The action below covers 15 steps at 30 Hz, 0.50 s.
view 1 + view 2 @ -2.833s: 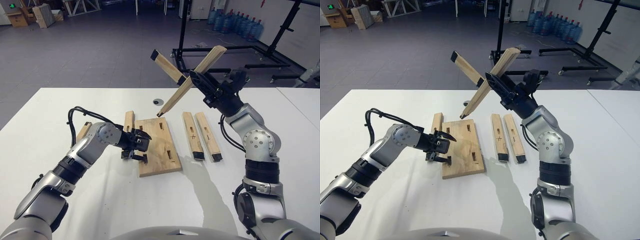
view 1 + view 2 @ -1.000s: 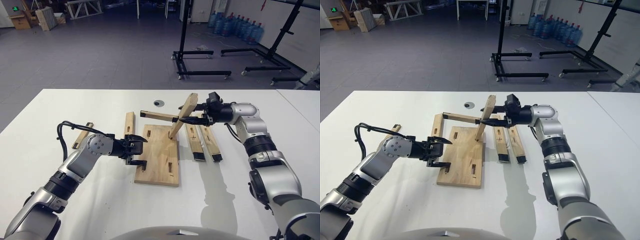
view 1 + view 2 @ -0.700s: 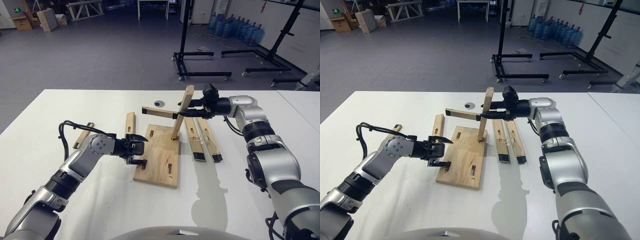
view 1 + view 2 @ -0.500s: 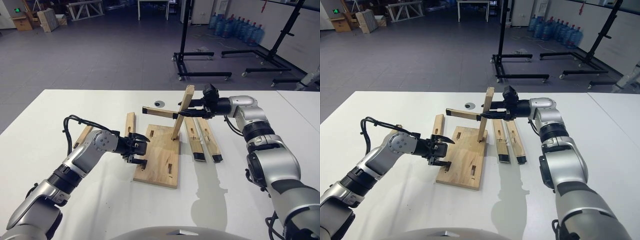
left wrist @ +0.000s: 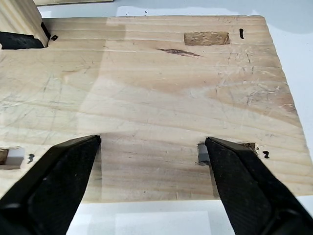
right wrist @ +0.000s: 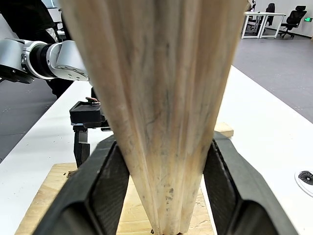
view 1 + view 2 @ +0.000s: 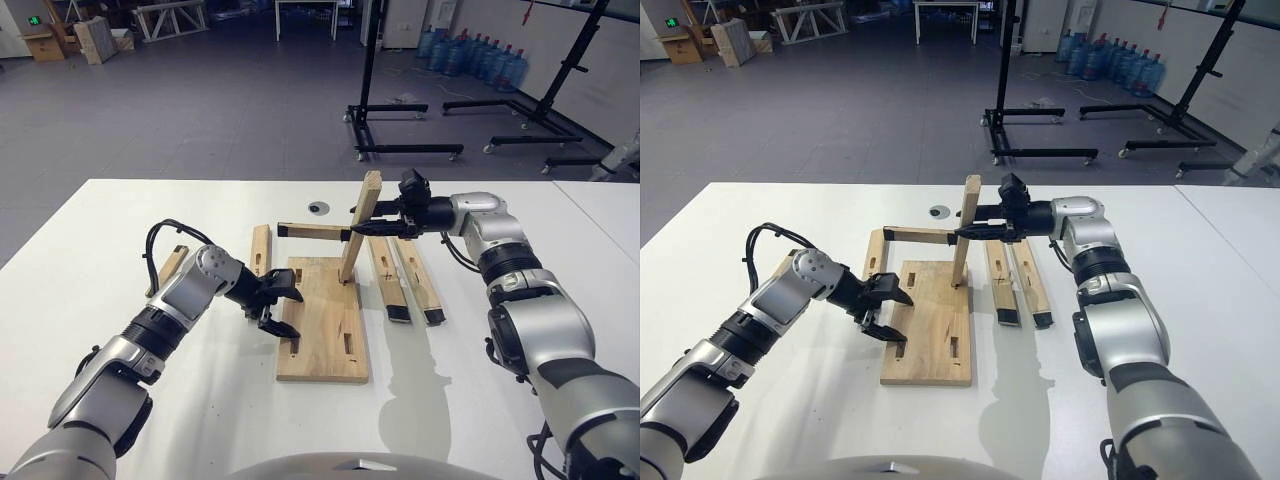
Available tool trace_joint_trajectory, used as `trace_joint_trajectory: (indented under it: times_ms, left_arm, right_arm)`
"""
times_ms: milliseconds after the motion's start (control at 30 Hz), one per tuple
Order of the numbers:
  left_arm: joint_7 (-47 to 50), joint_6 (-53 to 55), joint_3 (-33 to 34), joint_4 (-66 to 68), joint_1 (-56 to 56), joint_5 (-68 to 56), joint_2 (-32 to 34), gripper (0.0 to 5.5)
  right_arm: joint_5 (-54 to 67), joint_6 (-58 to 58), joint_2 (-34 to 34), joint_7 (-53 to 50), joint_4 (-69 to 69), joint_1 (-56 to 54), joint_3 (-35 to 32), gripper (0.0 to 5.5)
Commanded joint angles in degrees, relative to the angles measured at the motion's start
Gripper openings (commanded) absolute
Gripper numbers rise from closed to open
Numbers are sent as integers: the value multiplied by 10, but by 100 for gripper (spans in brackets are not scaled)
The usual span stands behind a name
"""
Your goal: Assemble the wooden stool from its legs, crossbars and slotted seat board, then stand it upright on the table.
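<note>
The slotted seat board [image 7: 322, 322] lies flat on the white table. A wooden leg [image 7: 361, 226] stands upright on the board's far right corner, with a crossbar [image 7: 312, 231] sticking out sideways to the left. My right gripper [image 7: 364, 229] is shut on that leg at mid height; the right wrist view has the leg [image 6: 159, 107] wedged between both fingers [image 6: 93, 196]. My left gripper [image 7: 290, 314] is open at the board's left edge. In the left wrist view both its fingers [image 5: 46, 188] reach over that edge onto the board [image 5: 146, 88] near a slot [image 5: 201, 152].
Two loose legs [image 7: 385, 270] [image 7: 418, 272] lie side by side right of the board. Another leg [image 7: 259, 247] lies at its far left, and a shorter piece [image 7: 170, 268] farther left. A round hole [image 7: 317, 207] sits in the table behind. The near table is bare.
The right gripper lowered the leg and crossbar from the air onto the board's far corner. The board has turned squarer to the table edge, with the left gripper at its edge.
</note>
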Motion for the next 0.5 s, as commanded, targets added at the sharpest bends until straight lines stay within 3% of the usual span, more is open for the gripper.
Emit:
trace_joint_trajectory:
  times_ms: [33, 233, 400, 500]
  left_arm:
    - [-11, 32, -80, 62, 60, 55, -17, 395]
    - [-5, 12, -83, 84, 63, 66, -12, 395]
    - [-1, -4, -85, 98, 63, 72, -13, 395]
    - [0, -8, -85, 102, 64, 73, -14, 395]
  right_arm:
    - [-70, 18, 21, -18, 21, 59, 46, 205]
    - [-86, 61, 19, 7, 36, 71, 74, 205]
    - [-88, 49, 34, -44, 47, 72, 75, 205]
    - [-77, 48, 41, -71, 42, 60, 54, 274]
